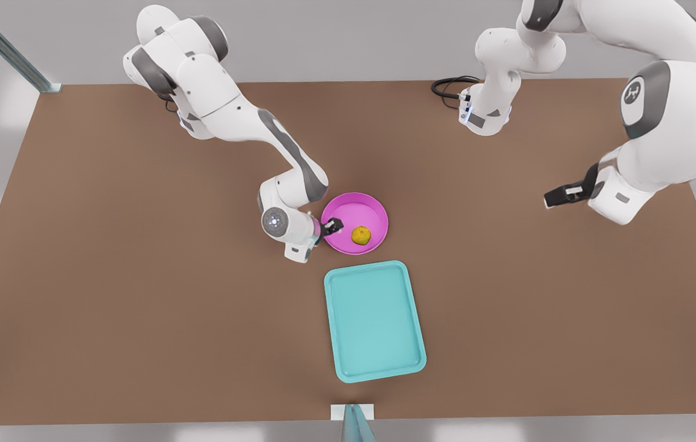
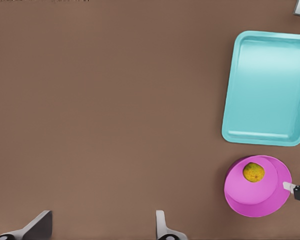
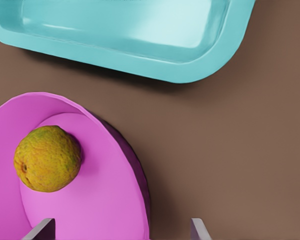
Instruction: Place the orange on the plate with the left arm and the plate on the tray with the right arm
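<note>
Now, the orange: small round yellow-orange fruit with a greenish blotch (image 1: 361,235), lying inside the plate, off-centre toward the tray.
Plate: round bright pink shallow dish with a raised rim (image 1: 354,197), flat on the brown worktop (image 1: 108,276) near its middle, just beside the tray but not on it.
Tray: teal rectangular tray with rounded corners and a low rim (image 1: 374,319), empty, reaching toward the worktop's camera-side edge.
Right claw: small black claw (image 1: 332,226) of the white arm on the front view's left, released, its fingers (image 3: 40,231) apart on either side of the plate's rim.
Left claw: black claw (image 1: 560,196) waiting near the worktop edge on the front view's right, fingers (image 2: 40,225) spread, grasping nothing.
Step in hand: the orange half looks done; the right arm is lining up its grip on the rim.
Next move: likely a firm pinch on the rim, a level lift so the fruit does not roll out, then a short carry to the tray.
</note>
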